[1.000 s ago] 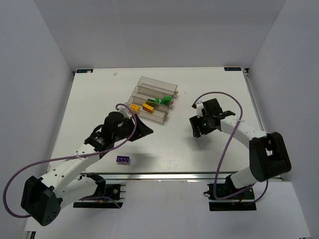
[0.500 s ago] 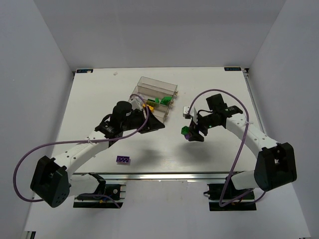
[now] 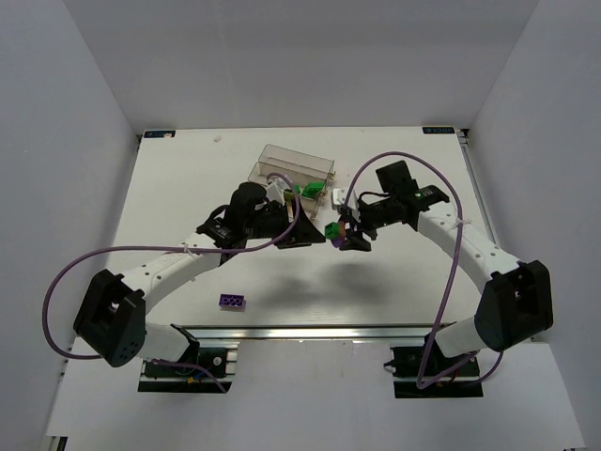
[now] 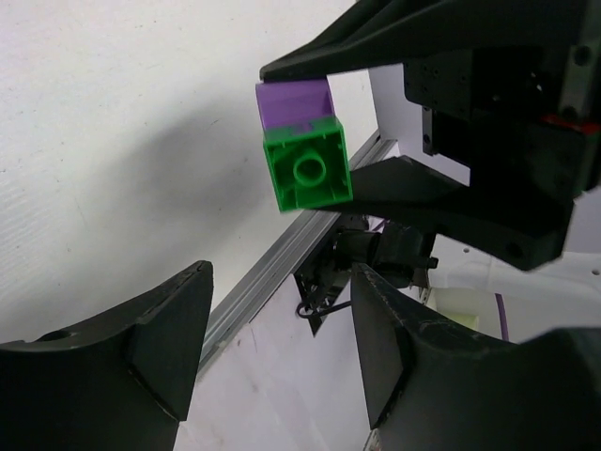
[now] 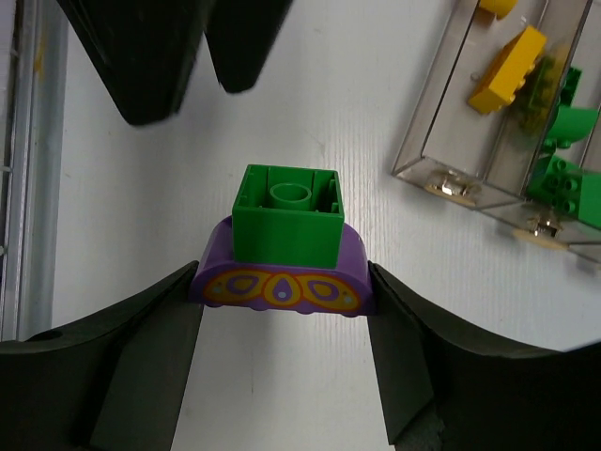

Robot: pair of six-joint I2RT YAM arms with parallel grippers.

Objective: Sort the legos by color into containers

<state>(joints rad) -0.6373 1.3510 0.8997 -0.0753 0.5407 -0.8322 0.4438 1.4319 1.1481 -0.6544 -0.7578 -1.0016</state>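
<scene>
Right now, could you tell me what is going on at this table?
The right gripper is shut on a purple arched plastic piece with a green studded brick stuck on it, holding the pair above the white table. The left gripper is open, pointing at them without touching. The three joined clear plastic bins hold yellow bricks and green bricks; one purple brick lies loose near the front edge.

Green-purple lego stack [image 5: 286,225] gripped, yellow lego [image 5: 508,68] in bin [image 5: 434,132]
</scene>
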